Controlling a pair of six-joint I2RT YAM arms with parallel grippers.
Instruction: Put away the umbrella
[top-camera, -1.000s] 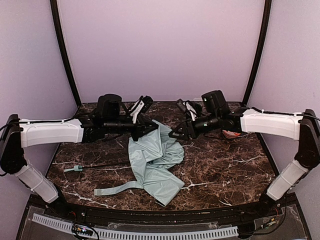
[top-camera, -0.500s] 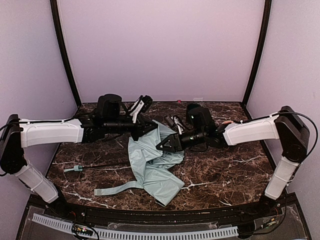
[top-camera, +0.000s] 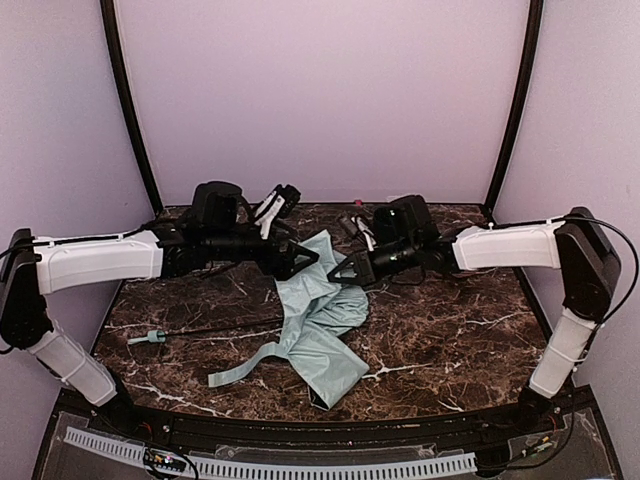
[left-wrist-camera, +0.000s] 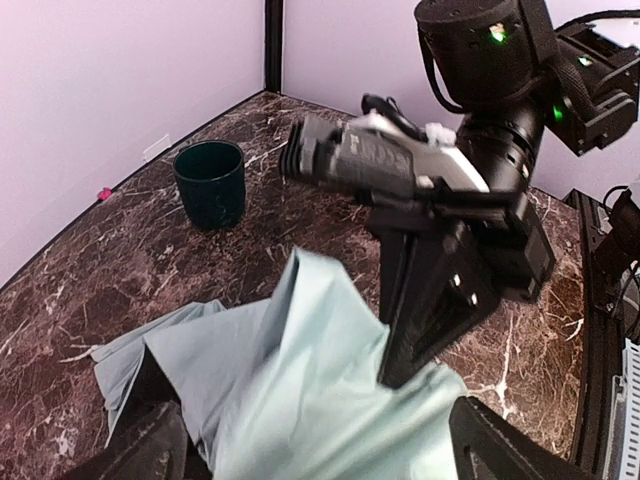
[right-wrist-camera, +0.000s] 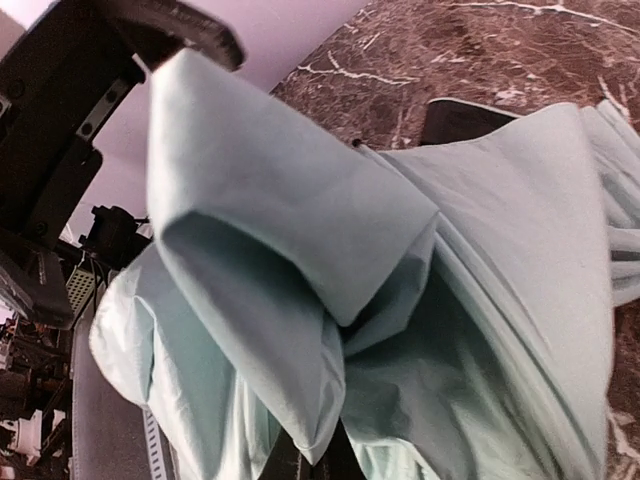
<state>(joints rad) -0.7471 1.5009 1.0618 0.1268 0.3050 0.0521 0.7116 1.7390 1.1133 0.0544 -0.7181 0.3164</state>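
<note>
The umbrella's pale mint canopy (top-camera: 322, 318) lies crumpled mid-table, its top fold lifted between the two grippers. Its thin black shaft (top-camera: 225, 326) runs left to the small mint handle (top-camera: 149, 337), and a strap (top-camera: 240, 368) trails toward the front. My right gripper (top-camera: 345, 272) is shut on the raised fold of fabric (left-wrist-camera: 300, 370); its fingers (left-wrist-camera: 425, 300) show pinching it in the left wrist view. My left gripper (top-camera: 303, 258) stands open just left of that fold, its fingers (left-wrist-camera: 520, 450) wide apart with cloth lying between them. In the right wrist view the jaws' tips show at the bottom centre, pinching the canopy (right-wrist-camera: 400, 280).
A dark green cup (left-wrist-camera: 210, 183) stands upright at the back of the marble table (top-camera: 450, 330), near the rear wall. A small pink bit (left-wrist-camera: 103, 193) lies by the wall's foot. Purple walls and black posts (top-camera: 128, 110) close in the back and sides.
My right gripper swung left to the canopy and shut on its top fold. My left gripper opened, letting go of the fabric. The canopy and strap shifted right.
</note>
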